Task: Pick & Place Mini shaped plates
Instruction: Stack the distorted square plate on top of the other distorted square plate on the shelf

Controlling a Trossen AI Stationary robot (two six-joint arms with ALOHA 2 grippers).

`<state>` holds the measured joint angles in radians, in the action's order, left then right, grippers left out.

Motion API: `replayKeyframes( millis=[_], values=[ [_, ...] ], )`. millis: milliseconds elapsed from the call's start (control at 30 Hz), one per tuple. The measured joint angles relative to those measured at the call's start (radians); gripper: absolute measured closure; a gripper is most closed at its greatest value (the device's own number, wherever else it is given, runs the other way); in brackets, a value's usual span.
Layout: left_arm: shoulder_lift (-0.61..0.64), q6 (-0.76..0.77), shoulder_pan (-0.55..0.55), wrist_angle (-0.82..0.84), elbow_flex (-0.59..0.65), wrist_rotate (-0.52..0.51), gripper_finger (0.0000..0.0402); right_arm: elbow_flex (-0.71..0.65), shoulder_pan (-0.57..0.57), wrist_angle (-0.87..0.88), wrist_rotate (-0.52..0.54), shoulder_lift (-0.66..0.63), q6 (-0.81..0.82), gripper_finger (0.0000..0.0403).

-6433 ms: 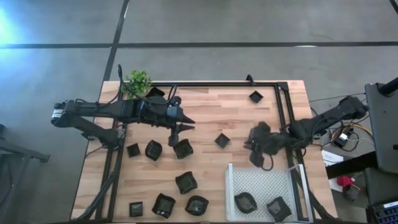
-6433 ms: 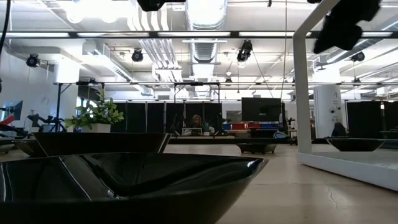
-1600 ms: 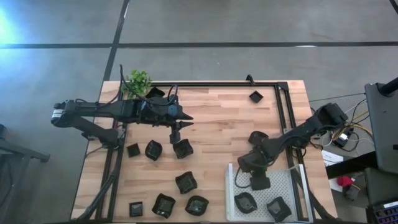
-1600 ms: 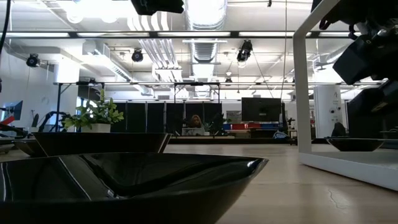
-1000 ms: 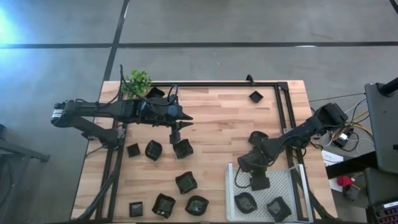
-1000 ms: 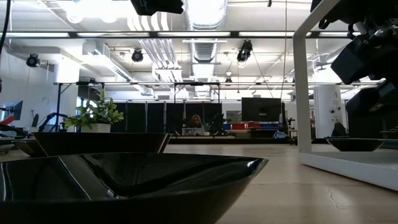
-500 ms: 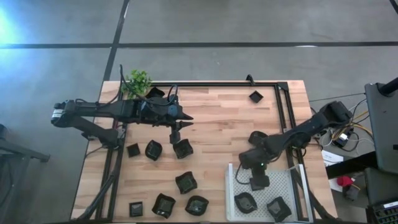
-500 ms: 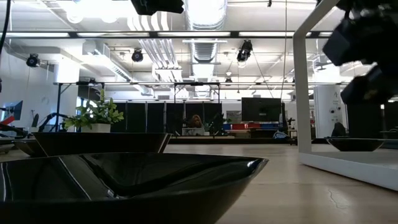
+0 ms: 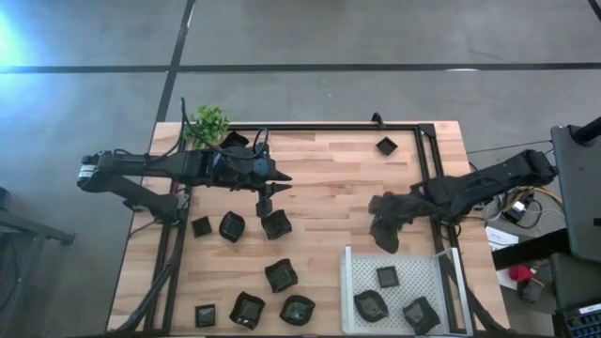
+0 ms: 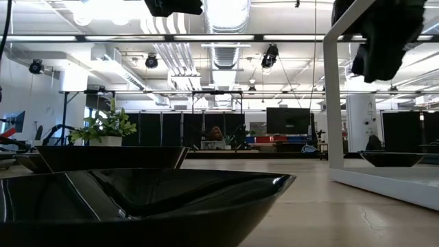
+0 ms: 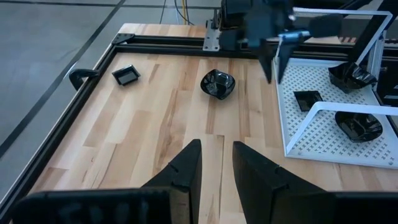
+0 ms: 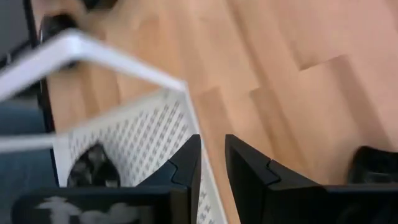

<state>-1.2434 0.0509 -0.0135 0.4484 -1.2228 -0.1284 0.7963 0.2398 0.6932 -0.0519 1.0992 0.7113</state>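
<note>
Several black mini shaped plates lie loose on the wooden table, among them one [image 9: 275, 223] just near of my left gripper and a square one [image 9: 386, 145] at the far right. Three more rest flat in the white perforated tray [image 9: 352, 282]: a small square one [image 9: 387, 276] and two rounded ones [image 9: 370, 303] [image 9: 420, 313]. My right gripper [image 9: 385, 230] hangs open above the table just beyond the tray's far edge, nothing between its fingers [image 12: 186, 165]. Over the left middle of the table my left gripper [image 11: 216, 168] stands open and empty.
A small green plant [image 9: 208, 122] stands at the far left corner. A black frame rail [image 9: 329, 127] runs along the table's far and right sides. The tray has raised white handles [image 11: 323, 109]. A rounded plate [image 11: 217, 83] lies below the right gripper.
My right gripper has risen out of the tray and drawn back toward the table's far edge, turning as it went. The small square plate that it has just set down lies on the tray floor.
</note>
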Motion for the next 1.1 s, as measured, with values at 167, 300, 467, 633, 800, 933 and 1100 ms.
replayKeyframes(
  millis=[167, 300, 467, 633, 800, 933, 1100],
  values=[
    [0.000, 0.000, -0.001, 0.000, 0.000, 0.000, 0.0316, -0.001, -0.070, 0.102, 0.029, -0.032, 0.065, 0.0333],
    [0.000, 0.001, -0.001, 0.000, 0.000, 0.000, 0.0316, -0.002, -0.139, 0.177, 0.030, -0.032, 0.109, 0.0335],
    [0.000, 0.001, -0.001, 0.000, 0.000, 0.000, 0.0316, -0.002, -0.241, 0.176, 0.042, -0.031, 0.104, 0.0332],
    [0.000, 0.004, -0.001, 0.000, 0.000, 0.000, 0.0316, -0.002, -0.366, 0.176, 0.088, -0.033, 0.101, 0.0337],
    [0.000, 0.010, 0.000, 0.010, 0.000, 0.000, 0.0316, -0.002, -0.467, 0.175, 0.098, -0.032, 0.056, 0.0334],
    [0.000, 0.023, 0.000, 0.093, 0.000, 0.000, 0.0316, -0.002, -0.502, 0.173, 0.097, -0.032, 0.008, 0.0330],
    [-0.008, 0.099, 0.001, 0.243, 0.004, 0.000, 0.0316, -0.002, -0.509, 0.165, 0.097, -0.032, -0.015, 0.0328]
  ],
)
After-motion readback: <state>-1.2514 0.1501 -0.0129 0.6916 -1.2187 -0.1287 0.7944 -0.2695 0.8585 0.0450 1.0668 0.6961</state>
